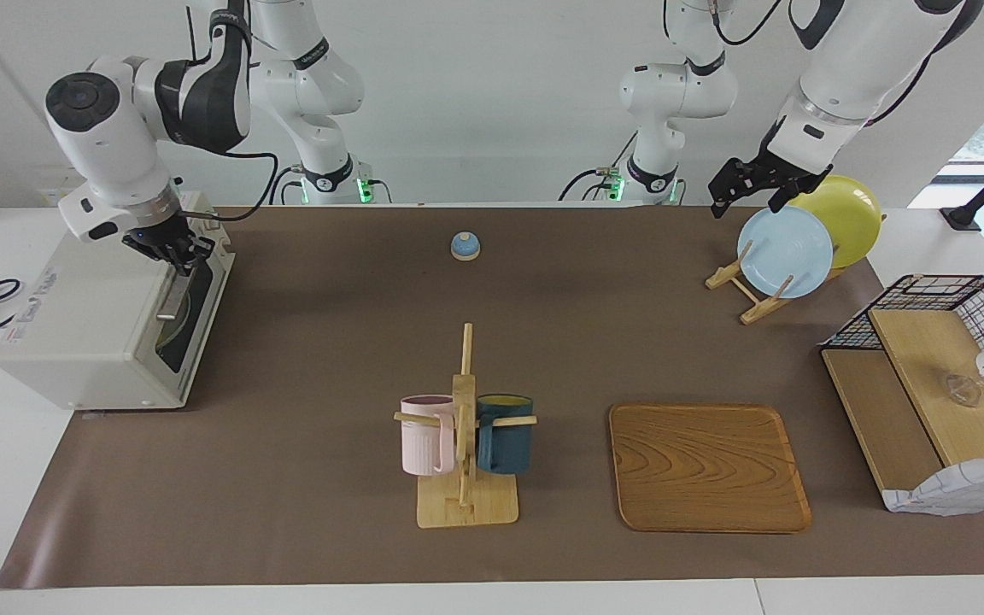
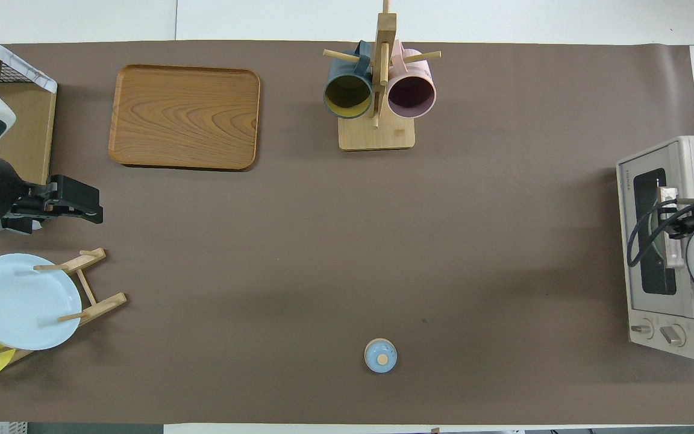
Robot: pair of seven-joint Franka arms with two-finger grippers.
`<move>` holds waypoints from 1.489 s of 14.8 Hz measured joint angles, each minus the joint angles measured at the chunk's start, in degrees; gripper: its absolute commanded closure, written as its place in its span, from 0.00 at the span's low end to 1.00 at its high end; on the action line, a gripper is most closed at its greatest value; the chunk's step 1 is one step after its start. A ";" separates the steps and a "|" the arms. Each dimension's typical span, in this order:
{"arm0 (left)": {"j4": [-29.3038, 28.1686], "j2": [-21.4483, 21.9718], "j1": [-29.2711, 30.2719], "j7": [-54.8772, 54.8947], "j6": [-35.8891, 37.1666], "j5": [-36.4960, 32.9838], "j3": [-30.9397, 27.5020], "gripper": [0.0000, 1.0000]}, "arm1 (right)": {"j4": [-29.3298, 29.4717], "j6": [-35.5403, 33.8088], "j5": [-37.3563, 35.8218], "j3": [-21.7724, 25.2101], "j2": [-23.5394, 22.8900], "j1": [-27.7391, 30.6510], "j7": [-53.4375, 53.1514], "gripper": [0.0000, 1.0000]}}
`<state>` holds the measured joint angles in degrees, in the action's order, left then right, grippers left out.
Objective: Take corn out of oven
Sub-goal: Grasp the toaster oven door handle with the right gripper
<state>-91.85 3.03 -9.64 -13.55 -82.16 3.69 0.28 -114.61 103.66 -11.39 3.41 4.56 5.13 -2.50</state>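
Note:
The cream-white oven [image 1: 86, 342] stands at the right arm's end of the table, and its dark glass door [image 1: 195, 318] is closed. It also shows in the overhead view [image 2: 663, 310]. My right gripper [image 1: 174, 254] is down at the metal bar handle [image 1: 172, 299], at the handle's middle; in the overhead view the gripper [image 2: 676, 228] is partly hidden by its own arm. The corn is hidden; only a dim pale round shape shows through the glass. My left gripper [image 1: 746, 198] is open and empty, raised near the plate rack, and waits.
A wooden rack [image 1: 752, 295] holds a light blue plate [image 1: 787, 250] and a yellow plate [image 1: 846, 218]. A mug tree [image 1: 465, 444] holds two mugs beside a wooden tray [image 1: 707, 465]. A small blue lid [image 1: 465, 246] lies near the robots. A wire basket [image 1: 936, 384] stands at the left arm's end.

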 measured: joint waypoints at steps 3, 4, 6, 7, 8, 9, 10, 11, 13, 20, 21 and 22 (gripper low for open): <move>0.00 0.00 0.00 0.00 0.00 0.00 0.04 0.00 | -1.15 0.90 -0.03 0.02 -0.01 0.71 0.00 1.00; 0.00 0.00 0.00 0.00 0.00 0.00 0.04 0.00 | -1.35 1.01 -0.04 0.02 -0.01 0.72 0.00 1.00; 0.00 0.00 0.00 0.00 0.00 0.00 0.05 0.00 | -1.65 1.16 -0.06 0.01 -0.01 1.02 0.00 1.00; 0.00 0.00 0.00 0.00 0.00 0.00 0.07 0.00 | -1.83 1.17 -0.07 0.02 -0.01 1.25 0.00 1.00; 0.00 0.00 0.00 0.00 0.00 0.00 0.08 0.00 | -2.01 1.31 -0.07 0.02 0.00 1.37 0.00 1.00; 0.00 0.00 0.00 0.00 0.00 0.00 0.08 0.00 | -2.02 1.32 -0.07 0.00 0.02 1.37 0.00 1.00; 0.00 0.00 0.00 0.00 0.00 0.00 0.08 0.00 | -2.02 1.33 -0.07 0.00 0.02 1.37 0.00 1.00; 0.00 0.00 0.00 0.00 0.00 0.00 0.08 0.00 | -2.04 1.35 -0.07 0.00 0.02 1.37 0.00 1.00; 0.00 0.00 0.00 0.00 -0.08 0.00 0.09 0.00 | -2.15 1.54 -0.07 0.00 0.06 1.37 0.00 1.00; 0.00 0.00 0.00 0.00 -1.10 0.00 0.45 0.00 | -3.43 3.08 -0.13 -0.63 0.54 0.47 0.23 1.00; 0.00 -0.01 0.00 0.00 -1.45 0.00 0.50 0.00 | -3.72 3.41 -0.13 -0.71 0.58 -0.20 0.23 1.00; 0.00 -0.02 0.00 0.00 -1.59 0.00 0.52 0.00 | -4.08 3.92 -0.11 -0.76 0.57 -1.06 0.23 1.00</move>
<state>-91.85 3.01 -9.65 -13.54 -83.75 3.69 0.81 -118.69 107.58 -11.51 2.65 5.13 4.07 -2.28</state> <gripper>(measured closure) 0.000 0.991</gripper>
